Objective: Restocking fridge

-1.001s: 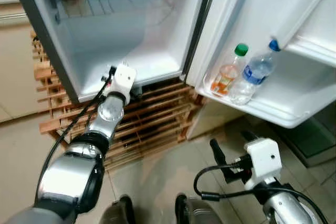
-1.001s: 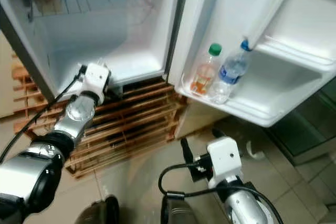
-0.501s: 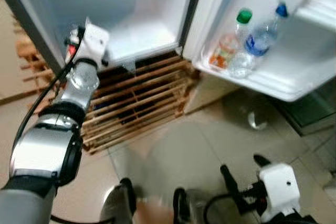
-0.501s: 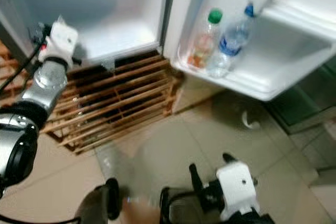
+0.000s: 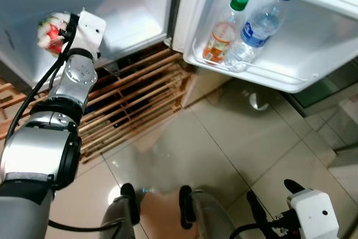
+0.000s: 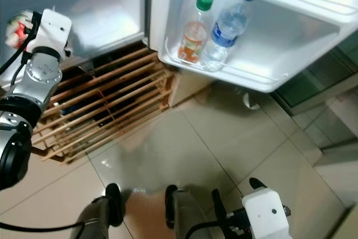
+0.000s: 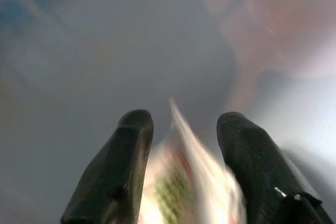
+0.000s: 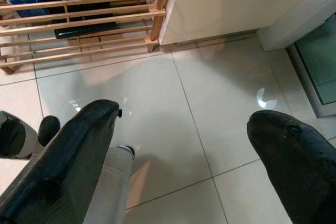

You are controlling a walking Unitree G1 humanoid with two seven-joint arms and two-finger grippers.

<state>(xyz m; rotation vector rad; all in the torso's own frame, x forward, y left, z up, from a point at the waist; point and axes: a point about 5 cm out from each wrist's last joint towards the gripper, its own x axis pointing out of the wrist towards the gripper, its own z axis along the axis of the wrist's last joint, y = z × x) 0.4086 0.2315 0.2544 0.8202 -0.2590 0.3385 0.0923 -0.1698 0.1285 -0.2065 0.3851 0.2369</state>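
The fridge (image 5: 134, 9) is standing wide open so things can go inside, and it is sitting up on a wooden rack (image 5: 134, 104) that is keeping it off the tiled floor (image 5: 224, 149). Its door (image 5: 313, 48) is swinging out to the robot's right. The door shelf (image 5: 263, 74) has a rail along the front, and that rail is stopping two bottles from tipping out: a clear bottle with a blue cap (image 5: 254, 29) and, touching it, a smaller bottle with a green cap (image 5: 224, 26) holding orange drink.

The left arm is reaching up toward the open fridge. Its left end effector (image 7: 184, 145) is squeezing a small packet (image 5: 49, 31) with red and white and green on it (too blurry to name), pinching it from both sides so it is not dropping on the way in. I think the packet is about to go inside.

The right end effector (image 8: 184, 140) is hanging low over the floor with its fingers spread wide and nothing in them, because it has no job right now.
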